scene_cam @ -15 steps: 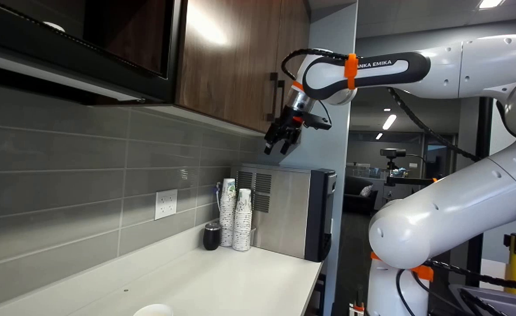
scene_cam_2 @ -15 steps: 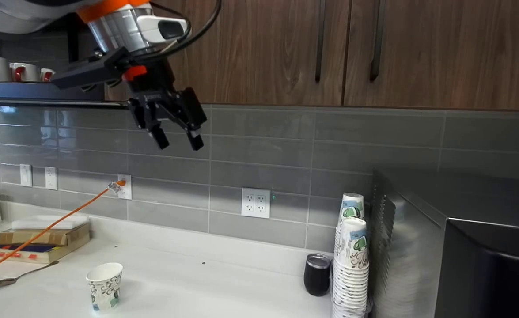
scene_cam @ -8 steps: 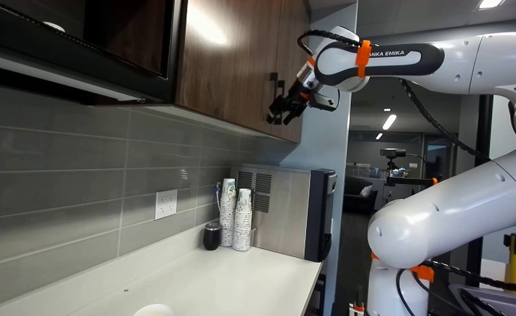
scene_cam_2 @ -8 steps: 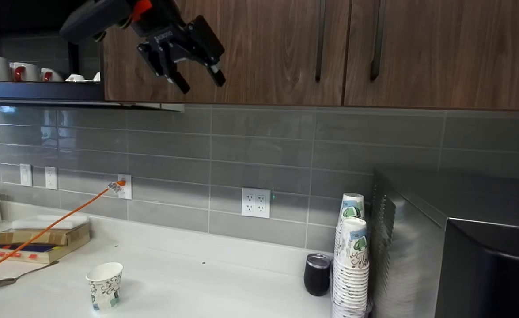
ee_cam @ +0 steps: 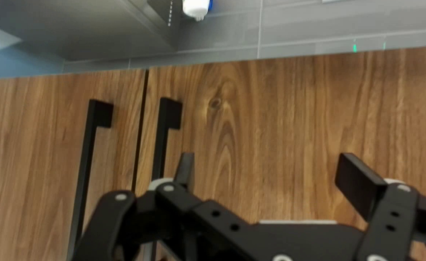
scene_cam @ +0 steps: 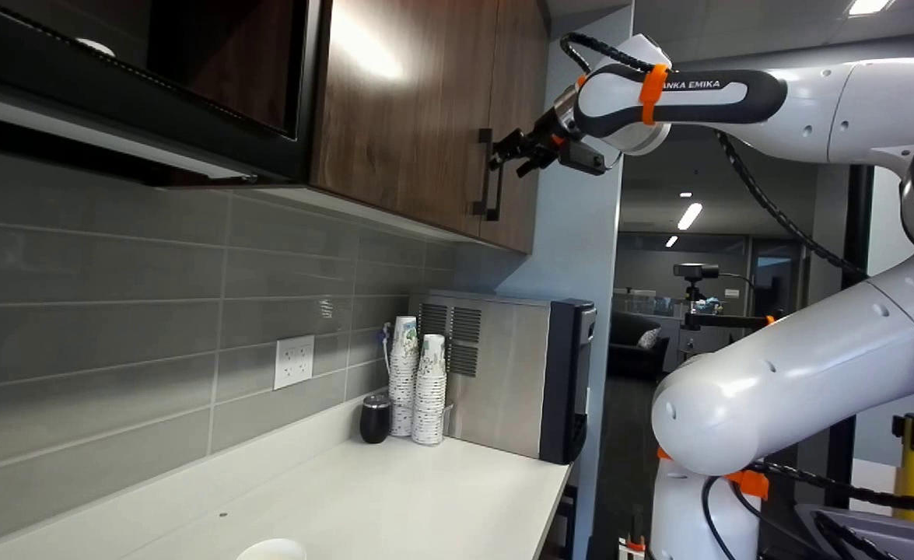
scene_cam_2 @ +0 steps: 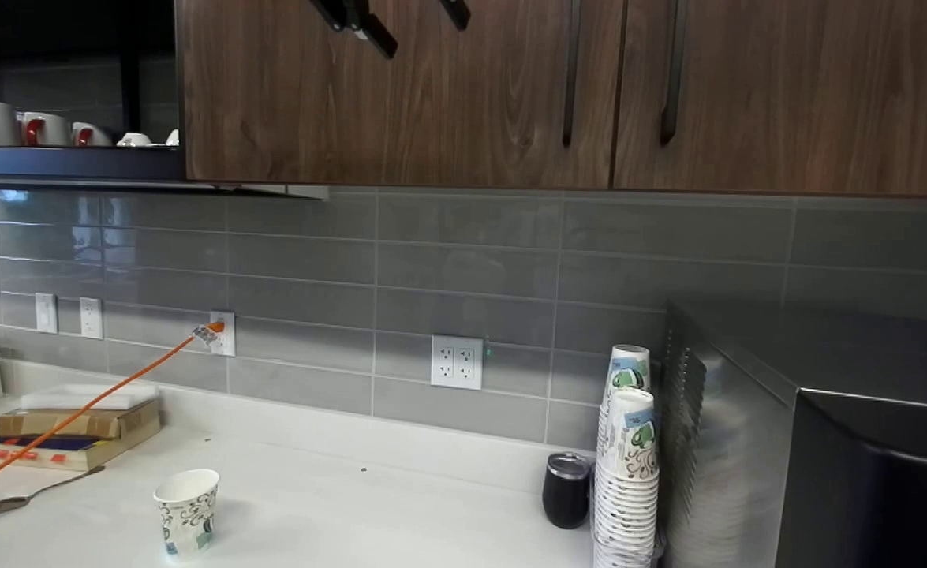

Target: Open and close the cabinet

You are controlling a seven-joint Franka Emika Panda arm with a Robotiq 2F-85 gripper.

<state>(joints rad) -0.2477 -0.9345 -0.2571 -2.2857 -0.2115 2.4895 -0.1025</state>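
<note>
Counter (scene_cam: 402, 498) w/ 2 cup stacks (scene_cam: 428, 397), cabinet (scene_cam: 414, 124) above, gry tile (scene_cam: 106, 327) btwn

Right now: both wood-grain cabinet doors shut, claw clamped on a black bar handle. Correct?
Not clamped: the wrist view shows the claw open, the nearest black bar handle outside its fingers. Both wood-grain cabinet doors are shut, as you said.

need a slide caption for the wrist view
Open gripper facing closed wood-grain cabinet doors with two black bar handles.

A kitchen: wall cabinet (scene_cam: 425, 109), tiled backsplash (scene_cam_2: 463, 296), white counter (scene_cam_2: 353, 513), 2 cup stacks (scene_cam: 429, 397).
</note>
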